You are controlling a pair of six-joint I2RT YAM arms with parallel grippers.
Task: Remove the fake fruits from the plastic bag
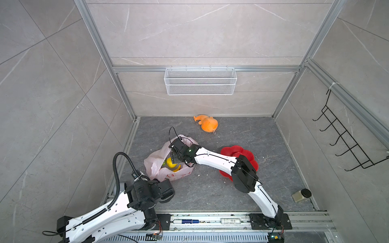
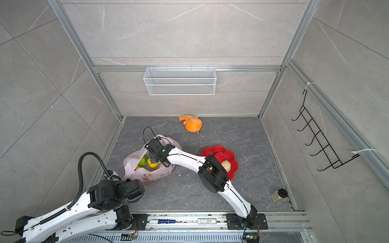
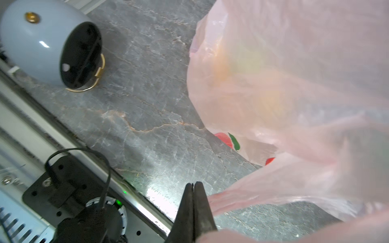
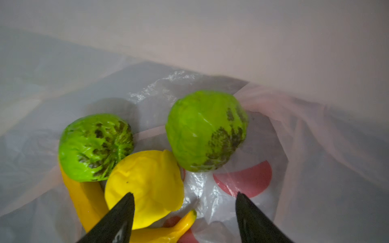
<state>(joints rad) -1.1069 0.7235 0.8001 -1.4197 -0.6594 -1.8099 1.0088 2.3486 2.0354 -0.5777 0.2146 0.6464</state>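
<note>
In both top views the plastic bag (image 1: 153, 163) lay crumpled at 9 o'clock on the grey surface (image 1: 210, 189). Its mouth was open, with green and yellow fake fruits (image 2: 153, 165) showing inside. The right claw (image 1: 174, 160) hung inside that mouth. The left arm's wrist sat at the bag's 6 o'clock edge and hid its claw. At 3 o'clock stood the red plate (image 2: 212, 149). In a top view a red ball (image 2: 220, 156) and a beige lump (image 2: 226, 165) lay on it side by side, partly behind the right arm. An orange plush toy (image 1: 208, 125) lay at 12 o'clock and a dark-lidded jar (image 1: 301, 195) at 4 o'clock.

In the left wrist view the left claw (image 3: 193, 185) was pressed together, pinching a stretched fold of the bag's pink film.

In the right wrist view the right claw's fingers (image 4: 122, 212) stood spread with nothing between them. Inside the bag a yellow ball (image 4: 145, 187) lay between two green balls (image 4: 95, 147) (image 4: 206, 130) and rested on the banana (image 4: 84, 199). One fingertip overlapped the yellow ball, but contact could not be told.
</note>
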